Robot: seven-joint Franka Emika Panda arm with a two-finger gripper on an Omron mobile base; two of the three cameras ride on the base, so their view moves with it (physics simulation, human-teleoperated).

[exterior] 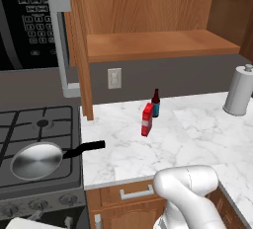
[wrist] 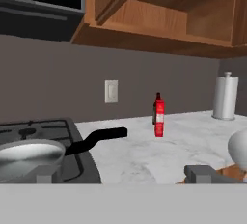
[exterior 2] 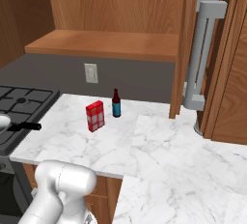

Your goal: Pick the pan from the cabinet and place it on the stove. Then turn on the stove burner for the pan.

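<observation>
pan (exterior: 36, 160): 1 | red box (exterior: 147, 120): 1 | dark bottle (exterior: 156, 103): 1 | paper towel roll (exterior: 239, 91): 1 | wall outlet (exterior: 114, 78): 1

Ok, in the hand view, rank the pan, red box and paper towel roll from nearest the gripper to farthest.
From the open gripper:
1. Pan, nearest, low left on the stove, handle over the counter.
2. Red box, mid-counter, right of centre, with a dark bottle behind it.
3. Paper towel roll, farthest, at the far right by the wall.

The pan (exterior: 35, 160) sits on the stove (exterior: 29, 124), left of the counter (exterior: 197, 134). The box (exterior: 147, 119) stands on the counter, the bottle (exterior: 156, 103) just behind it.
</observation>
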